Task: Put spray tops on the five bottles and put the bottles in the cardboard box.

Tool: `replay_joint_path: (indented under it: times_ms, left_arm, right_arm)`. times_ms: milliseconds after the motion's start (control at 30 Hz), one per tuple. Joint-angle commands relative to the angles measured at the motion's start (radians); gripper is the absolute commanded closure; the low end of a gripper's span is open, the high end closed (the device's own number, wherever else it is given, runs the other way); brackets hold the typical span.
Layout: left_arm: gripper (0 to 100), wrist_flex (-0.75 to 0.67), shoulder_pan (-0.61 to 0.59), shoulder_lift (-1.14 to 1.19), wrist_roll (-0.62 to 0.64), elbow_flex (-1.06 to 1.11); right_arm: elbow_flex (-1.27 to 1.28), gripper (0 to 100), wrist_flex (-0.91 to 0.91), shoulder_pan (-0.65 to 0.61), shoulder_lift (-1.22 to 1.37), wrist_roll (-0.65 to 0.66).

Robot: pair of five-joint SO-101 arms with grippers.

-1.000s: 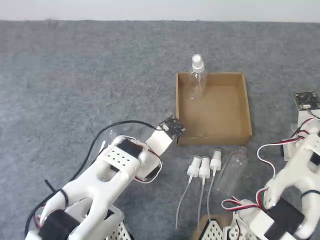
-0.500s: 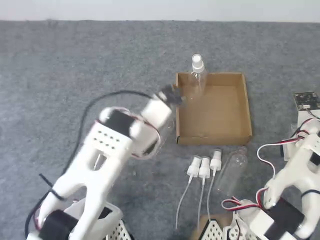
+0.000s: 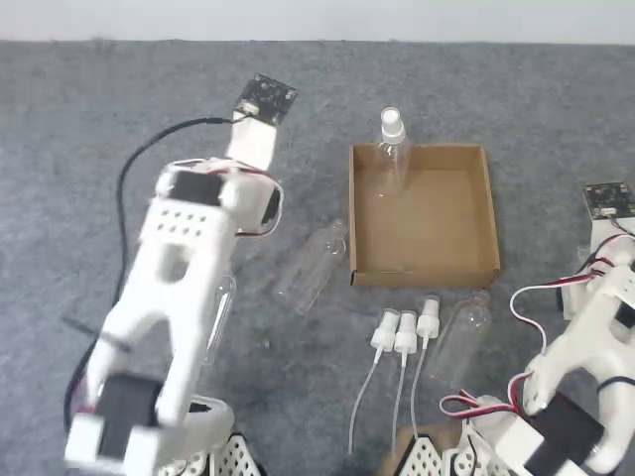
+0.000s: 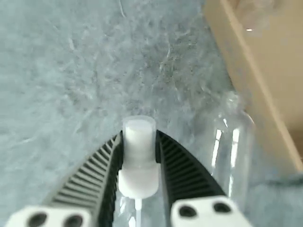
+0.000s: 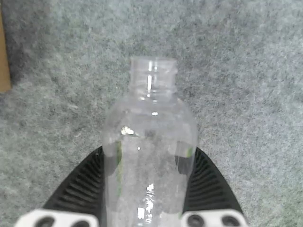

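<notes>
The left gripper point(image 4: 138, 142) clamps a white spray top point(image 4: 138, 174) over open carpet point(image 4: 71, 71), near a lying bottle point(image 4: 230, 142) beside the cardboard box point(image 4: 248, 82) edge. The right gripper point(image 5: 149, 158) clasps an uncapped bottle point(image 5: 150, 118).

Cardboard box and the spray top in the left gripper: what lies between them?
An uncapped clear bottle lies on the carpet between the spray top and the cardboard box; the left wrist and high views show it.

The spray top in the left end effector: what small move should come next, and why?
Probably lower the spray top to the carpet and release it there: the left end effector grips it, and the carpet below is open.
</notes>
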Motion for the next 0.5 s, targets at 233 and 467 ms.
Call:
replay_joint_path:
  times_ms: [233, 467]
  left_arm:
    - [95, -0.19, -0.011, 0.425, 0.17, -0.197]
    - [87, -0.158, -0.012, 0.548, 0.166, -0.294]
  right_arm:
    - [-0.005, 96.0, -0.01, -0.007, -0.002, 0.014]
    - [-0.005, 96.0, -0.01, -0.004, -0.002, 0.014]
